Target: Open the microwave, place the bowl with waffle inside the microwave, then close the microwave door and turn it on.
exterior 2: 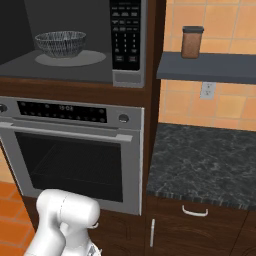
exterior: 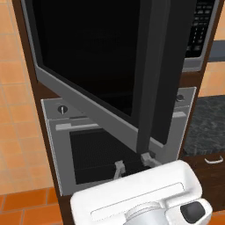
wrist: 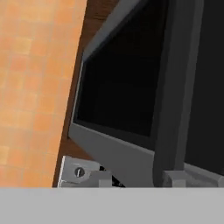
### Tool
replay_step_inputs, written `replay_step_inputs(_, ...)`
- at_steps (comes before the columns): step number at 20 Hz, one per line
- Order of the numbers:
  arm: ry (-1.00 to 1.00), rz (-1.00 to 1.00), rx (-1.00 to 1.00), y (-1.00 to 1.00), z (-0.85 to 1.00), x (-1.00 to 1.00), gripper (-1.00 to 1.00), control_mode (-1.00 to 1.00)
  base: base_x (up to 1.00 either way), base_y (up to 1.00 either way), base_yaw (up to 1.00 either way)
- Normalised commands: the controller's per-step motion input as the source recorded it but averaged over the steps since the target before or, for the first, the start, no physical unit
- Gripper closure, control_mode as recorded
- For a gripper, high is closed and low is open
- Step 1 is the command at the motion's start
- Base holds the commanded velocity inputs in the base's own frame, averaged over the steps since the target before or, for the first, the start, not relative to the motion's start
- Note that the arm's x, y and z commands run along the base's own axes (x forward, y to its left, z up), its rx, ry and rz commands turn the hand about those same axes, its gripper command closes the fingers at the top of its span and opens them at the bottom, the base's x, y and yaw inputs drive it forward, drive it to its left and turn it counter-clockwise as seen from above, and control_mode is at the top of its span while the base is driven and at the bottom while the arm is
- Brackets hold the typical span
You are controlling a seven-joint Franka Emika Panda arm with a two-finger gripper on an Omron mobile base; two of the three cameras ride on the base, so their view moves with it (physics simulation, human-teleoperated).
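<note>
The small round grey patterned bowl (exterior 2: 60,43) is already sitting on the pale turntable inside the silver-grey microwave (exterior 2: 128,75) with its black keypad strip; its waffle is too hidden to confirm from this angle. The wide black glass microwave door (exterior: 99,66) with its grey lower border is standing swung open toward the robot, so opening and placing look done, while closing and starting are remaining. The end effector (exterior: 132,163) is hanging low beside the door's dark vertical handle edge, its fingers parted and gripping nothing. Below is the silver oven (exterior 2: 75,150).
</note>
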Motion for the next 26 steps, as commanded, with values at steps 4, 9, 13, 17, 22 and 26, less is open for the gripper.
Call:
replay_step_inputs(4, 0.04, -0.25, -0.43, 0.96, -0.39, 0.89, 1.0, -1.0, 0.0, 0.0, 0.0)
replay_step_inputs(9, 0.01, -0.28, -0.34, 0.86, -0.32, 0.74, 1.0, -1.0, 0.0, 0.0, 0.0)
replay_step_inputs(13, -0.02, -0.37, -0.21, 0.47, -0.13, 0.48, 1.0, -1.0, 0.0, 0.0, 0.0)
replay_step_inputs(17, 0.02, -0.34, -0.13, 0.09, 0.04, 0.97, 1.0, -1.0, 0.0, 0.0, 0.0)
replay_step_inputs(22, 0.21, -0.18, -0.07, -0.57, 0.26, 1.0, 1.0, -1.0, 0.0, 0.0, 0.0)
replay_step_inputs(26, 0.29, -0.12, -0.07, -0.7, 0.19, 1.0, 1.0, -1.0, 0.0, 0.0, 0.0)
